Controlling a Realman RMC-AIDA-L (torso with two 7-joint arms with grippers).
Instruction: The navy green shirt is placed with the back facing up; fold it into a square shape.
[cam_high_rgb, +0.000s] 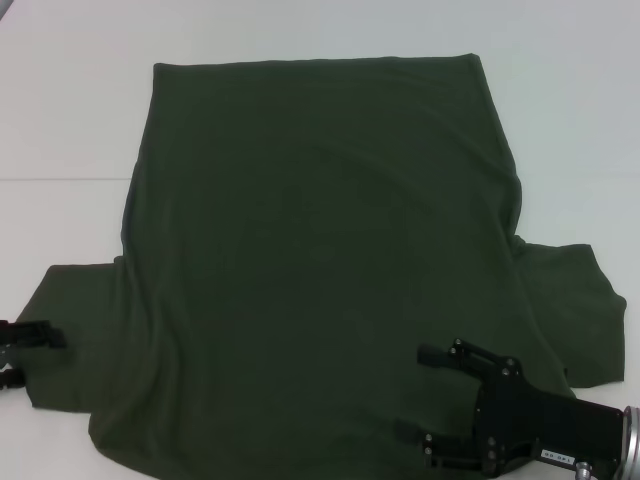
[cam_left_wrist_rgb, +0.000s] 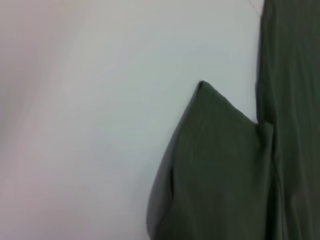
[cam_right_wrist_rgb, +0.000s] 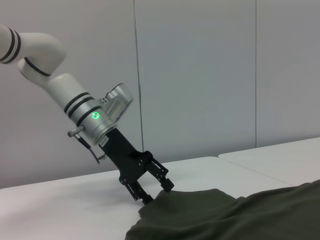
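Shirt (cam_high_rgb: 320, 250) flat on table (cam_high_rgb: 60, 120), both claws open.
Left gripper (cam_right_wrist_rgb: 156, 191) at left sleeve, right gripper (cam_high_rgb: 425, 395) over collar end; grip the edges evenly before lifting.

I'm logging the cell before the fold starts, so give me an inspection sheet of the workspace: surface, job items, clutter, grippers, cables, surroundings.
Surface: white table, bare around the garment.
Job's things: navy green shirt spread flat, plain side up, both sleeves out, hem at the far edge.
Clutter: nothing seen.
Grippers: left gripper open, fingers astride the left sleeve's edge; right gripper open, low over the shirt's near right part.
Cables: one thin cable looped beside the left wrist; none on the table.
Surroundings: pale panelled wall behind the table.
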